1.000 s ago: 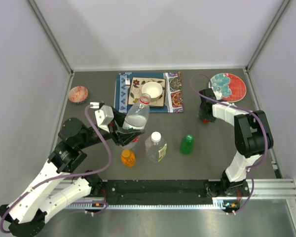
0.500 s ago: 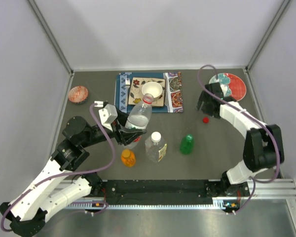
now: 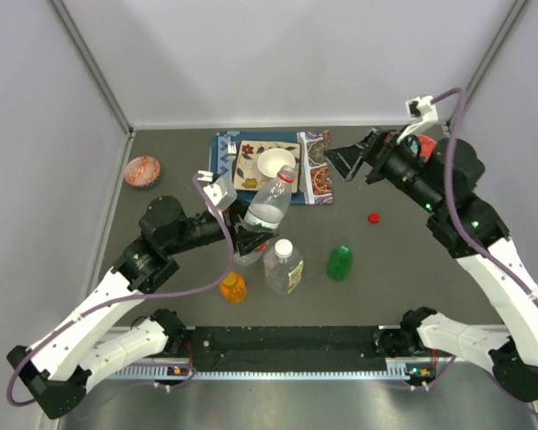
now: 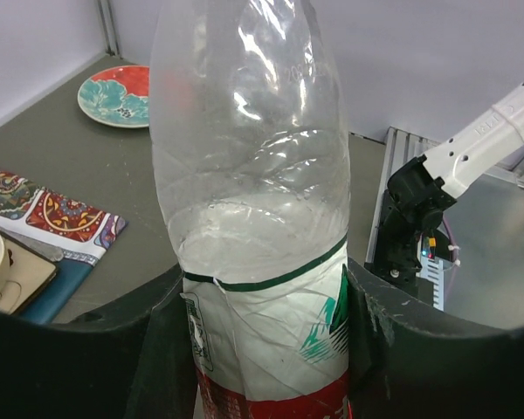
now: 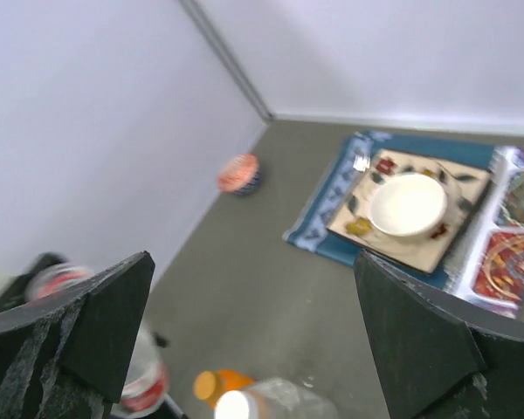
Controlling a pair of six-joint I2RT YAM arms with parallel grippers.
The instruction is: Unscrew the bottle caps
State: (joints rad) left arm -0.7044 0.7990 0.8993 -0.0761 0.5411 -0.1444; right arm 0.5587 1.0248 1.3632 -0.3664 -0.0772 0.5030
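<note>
Left gripper (image 3: 249,240) clamps tilted bottle (image 3: 269,206) near mat (image 3: 220,175); right gripper (image 3: 343,164) gaping, empty, over mat's edge. Keep bottle held, bring right gripper to it.

The left arm (image 3: 117,287) reaches forward and inward with its elbow bent, and its claw (image 3: 251,242) is clamped on the lower body of a tilted clear bottle (image 3: 271,208). The right arm (image 3: 493,260) stands high, forearm angled toward the far middle. Its claw (image 3: 351,159) hangs in the air with fingers (image 5: 79,332) spread wide, holding nothing.
</note>
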